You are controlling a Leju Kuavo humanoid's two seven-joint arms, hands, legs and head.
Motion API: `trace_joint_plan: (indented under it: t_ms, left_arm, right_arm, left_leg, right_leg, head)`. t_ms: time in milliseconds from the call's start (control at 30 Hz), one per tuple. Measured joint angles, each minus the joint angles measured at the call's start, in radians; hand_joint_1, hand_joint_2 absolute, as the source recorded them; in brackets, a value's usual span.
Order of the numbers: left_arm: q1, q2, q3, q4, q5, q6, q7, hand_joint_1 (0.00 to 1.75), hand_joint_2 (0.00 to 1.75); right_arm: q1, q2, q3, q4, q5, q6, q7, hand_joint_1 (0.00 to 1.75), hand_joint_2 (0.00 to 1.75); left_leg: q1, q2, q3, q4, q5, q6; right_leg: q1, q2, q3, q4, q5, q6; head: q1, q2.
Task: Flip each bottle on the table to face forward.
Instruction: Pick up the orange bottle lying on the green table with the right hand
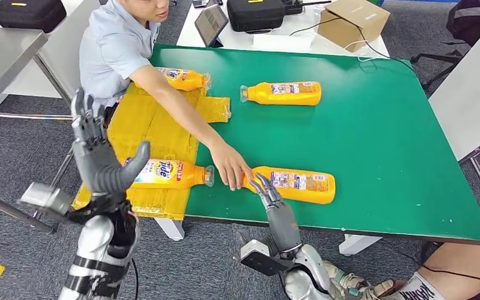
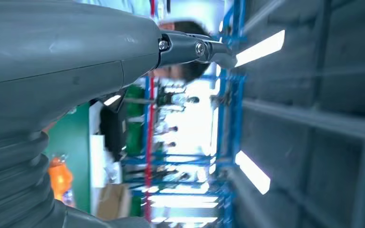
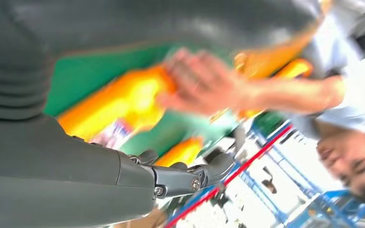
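Several orange bottles lie on their sides. One bottle (image 1: 299,184) rests near the green table's front edge, and a person's hand (image 1: 230,165) touches its cap end. My right hand (image 1: 269,192) reaches up just in front of it, fingers extended, holding nothing. A second bottle (image 1: 165,174) with a "Tide" label lies on the yellow mat (image 1: 156,134). My left hand (image 1: 103,156) is raised beside it, fingers spread and empty. Two more bottles lie farther back, one (image 1: 284,93) on the green table and one (image 1: 184,79) on the mat. In the right wrist view the near bottle (image 3: 119,102) is blurred.
The green table (image 1: 381,144) has bare room on its right half. A person leans in from the far left. A cardboard box (image 1: 353,22), a black case (image 1: 256,14) and a tablet (image 1: 211,24) stand on a white table behind. Another person's leg (image 1: 462,265) is at lower right.
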Motion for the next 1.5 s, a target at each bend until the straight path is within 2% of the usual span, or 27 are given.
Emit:
trace_joint_plan:
  t_ms: [167, 333, 567, 833, 1133, 1333, 1500]
  left_arm:
    - [0.178, -0.008, -0.037, -0.109, -0.022, -0.05, -0.016, 0.0, 1.75]
    - [0.252, -0.011, -0.096, -0.114, -0.103, -0.077, -0.018, 0.0, 1.75]
    - [0.246, -0.013, -0.145, -0.108, -0.095, -0.112, 0.0, 0.0, 1.75]
    - [0.238, -0.014, -0.161, -0.105, -0.091, -0.12, 0.006, 0.0, 1.75]
    - [0.211, -0.019, -0.178, -0.081, -0.069, -0.137, 0.012, 0.0, 1.75]
    - [0.199, -0.02, -0.181, -0.065, -0.066, -0.137, 0.014, 0.0, 1.75]
    - [0.197, -0.02, -0.18, -0.059, -0.066, -0.133, 0.014, 0.0, 1.75]
  right_arm:
    - [0.047, -0.075, -0.094, -0.055, 0.165, -0.002, 0.083, 0.0, 1.75]
    - [0.038, -0.135, -0.189, -0.026, 0.256, -0.005, 0.101, 0.0, 1.75]
    - [-0.084, -0.166, -0.251, 0.112, 0.302, 0.022, 0.148, 0.0, 1.75]
    - [-0.142, -0.174, -0.258, 0.2, 0.331, 0.026, 0.156, 0.0, 1.75]
    - [-0.272, -0.163, -0.238, 0.35, 0.388, 0.024, 0.176, 0.0, 1.75]
    - [-0.361, -0.158, -0.202, 0.468, 0.457, 0.027, 0.261, 0.0, 1.75]
    - [-0.42, -0.158, -0.177, 0.546, 0.495, 0.02, 0.299, 0.0, 1.75]
  left_leg:
    - [-0.001, 0.0, -0.001, 0.0, -0.001, 0.001]
    - [-0.002, 0.0, -0.001, 0.0, -0.001, 0.003]
    - [-0.002, 0.001, 0.001, 0.0, 0.001, 0.003]
    - [-0.002, 0.001, 0.0, 0.0, 0.001, 0.003]
    - [-0.002, 0.001, 0.0, 0.0, 0.002, 0.004]
    - [-0.002, 0.001, 0.001, 0.0, 0.003, 0.003]
    - [-0.002, 0.001, 0.001, 0.0, 0.002, 0.003]
  right_leg:
    - [-0.001, 0.0, 0.0, -0.001, 0.0, 0.0]
    - [-0.002, 0.0, 0.0, -0.001, 0.001, 0.001]
    - [-0.002, 0.0, 0.001, -0.001, 0.002, 0.002]
    - [-0.002, 0.0, 0.001, 0.0, 0.002, 0.002]
    - [-0.002, 0.0, 0.001, 0.0, 0.003, 0.003]
    - [-0.001, 0.0, 0.001, 0.0, 0.003, 0.003]
    - [-0.002, 0.0, 0.001, 0.0, 0.003, 0.003]
  head:
    - [0.0, 0.0]
    - [0.0, 0.0]
    - [0.0, 0.0]
    - [0.0, 0.0]
    - [0.0, 0.0]
    - [0.0, 0.0]
    - [0.0, 0.0]
